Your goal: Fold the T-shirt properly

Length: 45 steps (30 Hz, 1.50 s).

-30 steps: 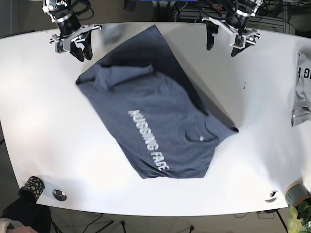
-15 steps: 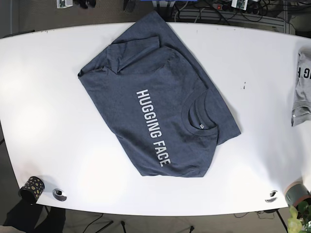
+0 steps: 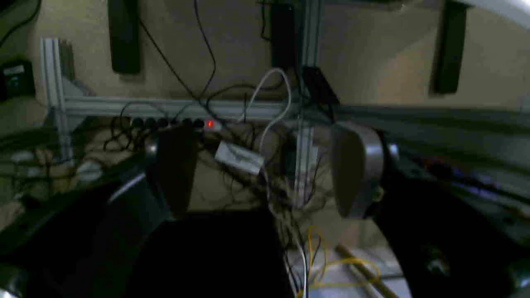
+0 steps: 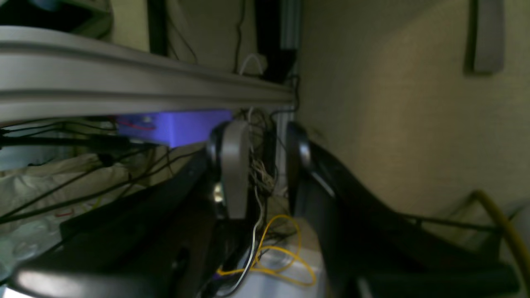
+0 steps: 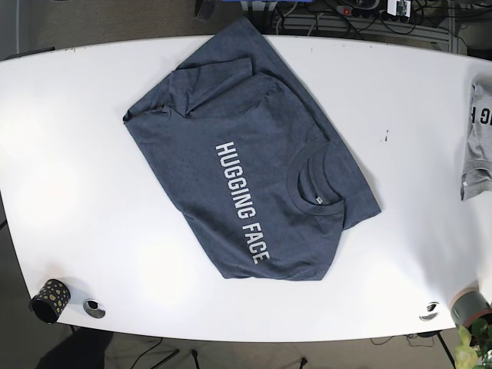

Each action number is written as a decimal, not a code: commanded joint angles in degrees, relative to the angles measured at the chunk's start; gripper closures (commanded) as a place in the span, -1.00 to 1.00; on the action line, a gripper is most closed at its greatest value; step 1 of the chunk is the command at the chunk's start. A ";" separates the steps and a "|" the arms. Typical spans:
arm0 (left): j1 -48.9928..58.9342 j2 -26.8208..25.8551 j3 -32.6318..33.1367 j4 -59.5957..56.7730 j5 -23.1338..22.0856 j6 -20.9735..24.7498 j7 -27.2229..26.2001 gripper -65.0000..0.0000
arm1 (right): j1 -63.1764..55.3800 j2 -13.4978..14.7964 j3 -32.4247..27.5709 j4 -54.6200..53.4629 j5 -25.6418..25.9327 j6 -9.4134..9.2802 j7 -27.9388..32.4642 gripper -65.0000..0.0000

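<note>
Fold looks only partly done: your left claw (image 3: 265,174) and right claw (image 4: 261,169) (left open, right nearly shut, both empty) hang clear of the shirt (image 5: 254,169).

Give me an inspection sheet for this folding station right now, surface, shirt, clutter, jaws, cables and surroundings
Surface: white table, bare around the shirt.
Job's things: dark blue T-shirt with white HUGGING FACE lettering lies partly folded, skewed to the table edges, collar showing.
Clutter: grey garment at one edge; black gold-dotted cup and two small silver discs along the near edge.
Grippers: left gripper jaws wide apart, empty; right gripper jaws parted by a narrow gap, empty. Both are off the table.
Cables: tangled black and white wires, yellow wire behind the table.
Surroundings: aluminium frame rail, beige floor.
</note>
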 commanded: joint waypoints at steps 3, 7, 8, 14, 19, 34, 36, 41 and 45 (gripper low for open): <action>2.29 -0.09 0.07 6.09 -0.26 -0.26 -0.57 -0.38 | -4.02 0.40 3.78 6.78 0.56 0.27 0.84 0.56; 2.64 -0.09 0.07 9.17 -0.35 -0.26 -0.57 -0.38 | -5.34 0.40 5.27 11.44 0.56 0.27 0.84 0.56; 2.64 -0.09 -0.02 10.05 -0.35 -0.26 -0.57 -0.35 | -5.34 0.40 5.36 12.50 0.56 0.27 0.84 0.56; -0.26 -0.09 -0.02 13.21 -0.70 -0.26 -0.74 -0.20 | -2.17 0.40 5.36 16.72 0.39 0.19 0.84 0.56; -5.18 -0.09 -0.02 13.21 -0.61 -0.26 -0.66 -0.20 | 2.31 0.40 5.27 17.95 0.56 0.19 0.84 0.55; -18.02 -0.27 -0.19 12.86 -0.35 -0.26 -0.04 -0.20 | 20.86 0.76 -0.53 20.76 0.56 0.54 -10.58 0.47; -18.90 -0.53 -0.19 12.86 -0.35 -0.26 2.24 -0.21 | 22.97 0.84 -2.82 20.76 0.56 0.54 -12.43 0.30; -21.62 -0.53 -0.54 12.86 -0.35 -0.26 7.08 -0.21 | 27.36 0.84 -7.48 20.67 0.56 0.54 -15.24 -0.14; -22.15 -0.44 -1.95 12.77 -0.35 -0.26 7.52 -0.23 | 32.11 0.84 -13.10 20.58 0.56 0.54 -20.08 -0.17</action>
